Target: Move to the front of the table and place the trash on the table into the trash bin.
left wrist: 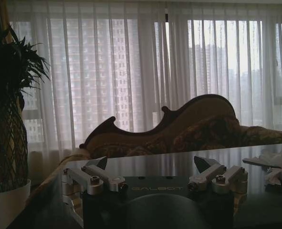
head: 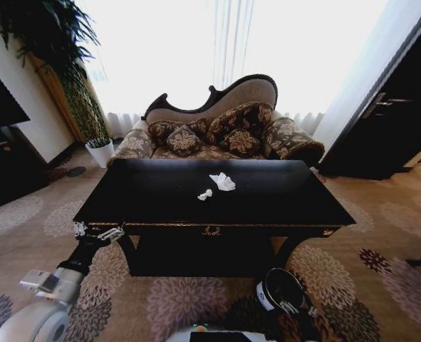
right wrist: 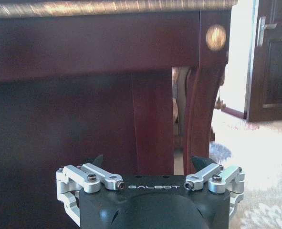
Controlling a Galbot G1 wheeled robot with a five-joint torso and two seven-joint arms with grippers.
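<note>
The black table [head: 267, 203] with gold trim stands right before me. On its top lie two crumpled white paper wads of trash, a larger one [head: 223, 182] and a smaller one [head: 205, 194]; the left wrist view shows them at its right edge. My left gripper [head: 96, 231] hovers open at the table's front left corner, above the tabletop [left wrist: 150, 164]. My right gripper [right wrist: 148, 162] is open and low, facing the table's dark front panel and curved leg [right wrist: 203, 109]. The trash bin [head: 281, 288], dark with a white label, stands on the carpet at my lower right.
A patterned sofa [head: 217, 132] with cushions sits behind the table. A tall plant in a white pot [head: 101, 152] is at the back left. A dark door is in the right wall. Patterned carpet surrounds the table.
</note>
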